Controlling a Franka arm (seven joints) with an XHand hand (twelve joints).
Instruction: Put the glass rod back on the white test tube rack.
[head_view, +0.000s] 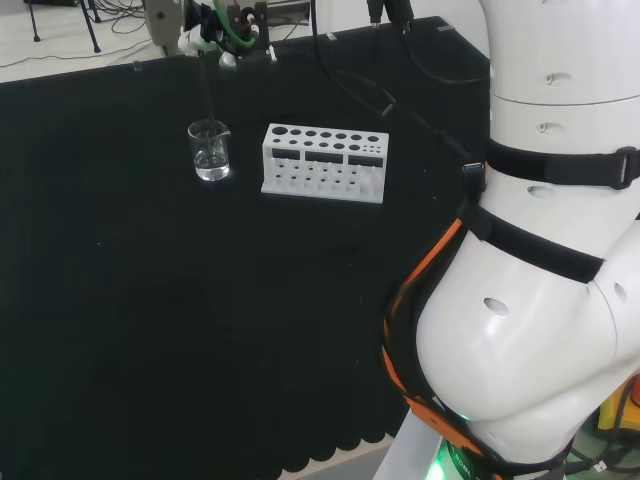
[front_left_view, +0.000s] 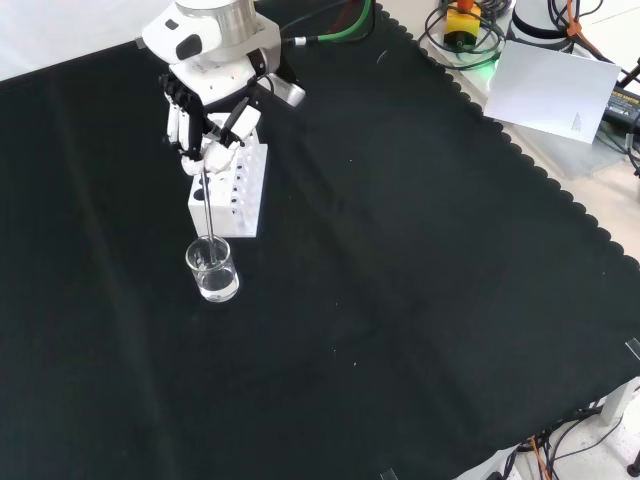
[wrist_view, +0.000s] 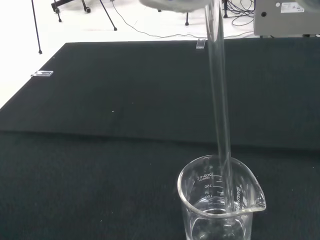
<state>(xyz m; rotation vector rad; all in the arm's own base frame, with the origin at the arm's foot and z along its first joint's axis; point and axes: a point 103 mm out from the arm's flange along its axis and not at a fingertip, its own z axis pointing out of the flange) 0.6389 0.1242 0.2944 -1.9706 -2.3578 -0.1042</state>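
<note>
Hanging upright from the black and white hand (front_left_view: 205, 125), a thin clear glass rod (wrist_view: 220, 115) reached down into a small clear beaker (front_left_view: 212, 269), its lower end inside the round spouted vessel above a little clear liquid. The fingers (front_left_view: 183, 120) were curled and pinched around the rod's top. Just beside the beaker, to its right in the head view, stood the white test tube rack (head_view: 323, 162), a blocky plastic box with rows of round holes, on the matte black cloth (front_left_view: 400, 260).
</note>
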